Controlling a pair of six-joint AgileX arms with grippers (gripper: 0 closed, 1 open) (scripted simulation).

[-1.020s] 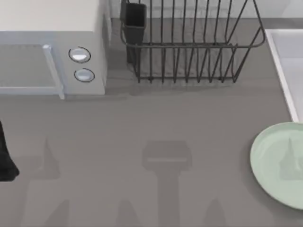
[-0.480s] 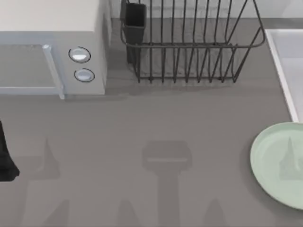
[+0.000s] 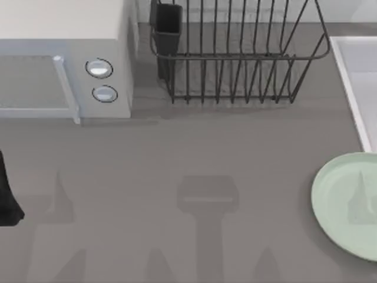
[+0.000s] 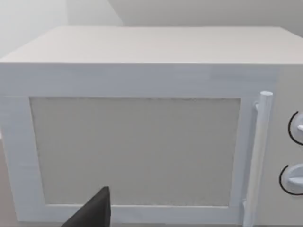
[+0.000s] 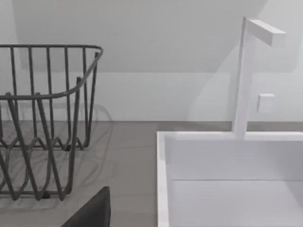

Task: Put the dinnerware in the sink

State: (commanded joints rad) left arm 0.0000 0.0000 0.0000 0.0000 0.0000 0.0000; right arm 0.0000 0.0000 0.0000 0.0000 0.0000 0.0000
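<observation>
The dinnerware, a pale mint-green plate [image 3: 344, 203], lies flat on the grey table at the right edge of the top view, partly cut off by it. Just beyond it stands the white sink [image 3: 351, 82], whose raised rim [image 5: 162, 179] and flat floor appear in the right wrist view. A dark piece of my right gripper [image 5: 92, 213] shows low in that view, facing the sink and the rack and touching nothing. At the table's far left, my left gripper [image 4: 92, 213] hangs in front of the microwave door, with part of that arm [image 3: 7, 197] at the top view's edge.
A white microwave [image 3: 65, 65] with two round knobs stands at the back left, its door shut. A black wire dish rack [image 3: 235, 56] stands at the back middle. A white faucet [image 5: 246, 71] rises behind the sink.
</observation>
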